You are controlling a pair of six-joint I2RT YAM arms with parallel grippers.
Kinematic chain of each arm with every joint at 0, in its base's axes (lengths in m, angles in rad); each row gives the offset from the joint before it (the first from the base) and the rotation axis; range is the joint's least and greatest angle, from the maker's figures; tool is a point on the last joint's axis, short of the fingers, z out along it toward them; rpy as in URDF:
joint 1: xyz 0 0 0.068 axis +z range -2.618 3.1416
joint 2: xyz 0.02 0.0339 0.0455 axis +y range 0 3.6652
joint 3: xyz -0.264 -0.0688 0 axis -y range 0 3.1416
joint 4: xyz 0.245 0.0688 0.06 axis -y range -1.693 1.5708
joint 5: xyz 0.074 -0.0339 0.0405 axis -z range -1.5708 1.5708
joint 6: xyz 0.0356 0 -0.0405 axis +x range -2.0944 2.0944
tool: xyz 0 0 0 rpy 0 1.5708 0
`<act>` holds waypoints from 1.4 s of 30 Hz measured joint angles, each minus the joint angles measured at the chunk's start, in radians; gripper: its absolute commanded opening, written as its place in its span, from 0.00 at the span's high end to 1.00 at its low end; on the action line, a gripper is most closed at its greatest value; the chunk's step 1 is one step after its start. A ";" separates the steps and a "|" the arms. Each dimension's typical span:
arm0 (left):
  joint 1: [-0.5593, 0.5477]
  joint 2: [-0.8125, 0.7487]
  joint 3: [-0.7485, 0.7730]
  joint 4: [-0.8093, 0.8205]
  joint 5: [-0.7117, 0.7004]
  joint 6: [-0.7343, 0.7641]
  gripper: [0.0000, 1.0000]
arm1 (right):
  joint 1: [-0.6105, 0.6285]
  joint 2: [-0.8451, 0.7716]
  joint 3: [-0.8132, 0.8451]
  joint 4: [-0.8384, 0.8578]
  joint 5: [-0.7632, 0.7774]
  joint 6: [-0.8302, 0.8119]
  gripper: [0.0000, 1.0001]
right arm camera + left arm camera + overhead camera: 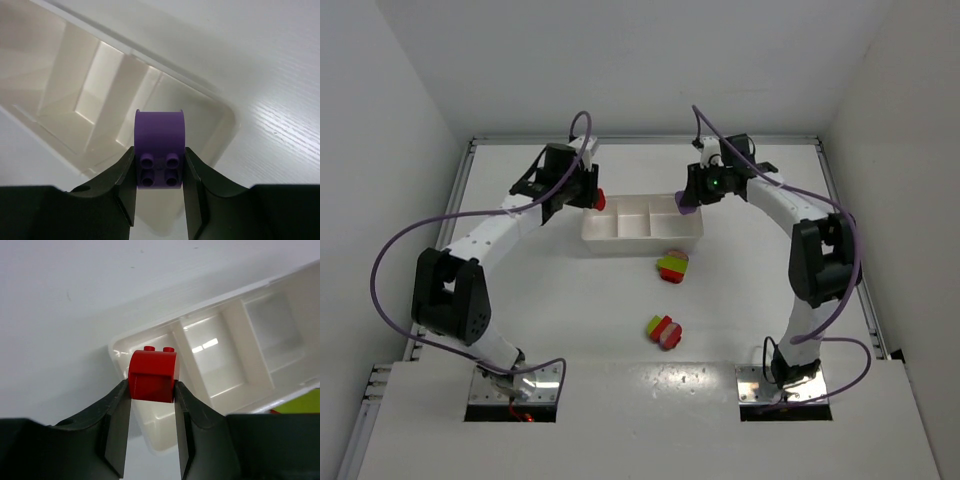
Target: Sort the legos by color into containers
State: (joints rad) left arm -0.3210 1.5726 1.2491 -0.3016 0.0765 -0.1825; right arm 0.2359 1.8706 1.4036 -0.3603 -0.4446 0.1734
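Left gripper [151, 395] clamps a red brick [152, 372] over the nine o'clock end of the white tray [640, 243]; right gripper [160, 160] pinches a purple brick [160, 132] over its three o'clock end. Released this near the rim, either brick could bounce out. Striped clumps [672, 266] lie at six o'clock.

The white tray [640, 243] lies crosswise, its three compartments in a row. A red brick [152, 371] is pinched in the left gripper [151, 392] at the tray's left end. A purple brick [160, 132] (studs facing the wrist camera) is clamped in the right gripper [160, 157] above the right end compartment. Two striped clumps lie in front: a yellow-green-and-red one [672, 267] near the tray's front wall, and another [664, 331] farther off.
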 measured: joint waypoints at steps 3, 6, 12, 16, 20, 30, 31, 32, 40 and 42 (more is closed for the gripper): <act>0.000 0.028 0.004 -0.010 -0.053 0.011 1.00 | 0.011 0.023 0.000 -0.012 0.054 -0.017 0.99; -0.001 0.053 0.006 -0.018 -0.073 0.015 0.95 | 0.017 0.040 0.002 -0.016 0.083 -0.026 0.79; -0.002 0.081 0.013 -0.031 -0.068 0.018 0.47 | 0.024 0.051 0.030 -0.022 0.097 -0.040 0.42; -0.002 0.082 0.023 -0.035 -0.042 0.018 0.39 | 0.031 0.051 0.041 -0.019 0.089 -0.046 0.25; -0.002 0.078 0.023 -0.030 0.017 0.018 0.36 | 0.037 0.050 0.041 -0.021 0.058 -0.050 0.20; -0.081 -0.219 -0.176 0.000 0.306 0.207 0.31 | 0.035 -0.281 -0.196 -0.038 -0.035 -0.121 0.23; -0.113 -0.240 -0.195 -0.001 0.319 0.234 0.31 | 0.035 -0.343 -0.256 -0.040 -0.034 -0.134 0.23; -0.148 -0.254 -0.212 -0.007 0.333 0.255 0.31 | 0.034 -0.396 -0.304 -0.050 -0.030 -0.145 0.23; -0.450 -0.272 -0.396 -0.050 0.403 0.497 0.31 | 0.000 -0.679 -0.622 -0.113 0.022 -0.227 0.23; -0.496 -0.257 -0.417 -0.063 0.425 0.597 0.31 | -0.016 -0.719 -0.647 -0.142 0.031 -0.238 0.23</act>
State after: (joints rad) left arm -0.8165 1.3151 0.8318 -0.3649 0.5014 0.4141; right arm 0.2203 1.1515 0.7570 -0.5018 -0.4137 -0.0643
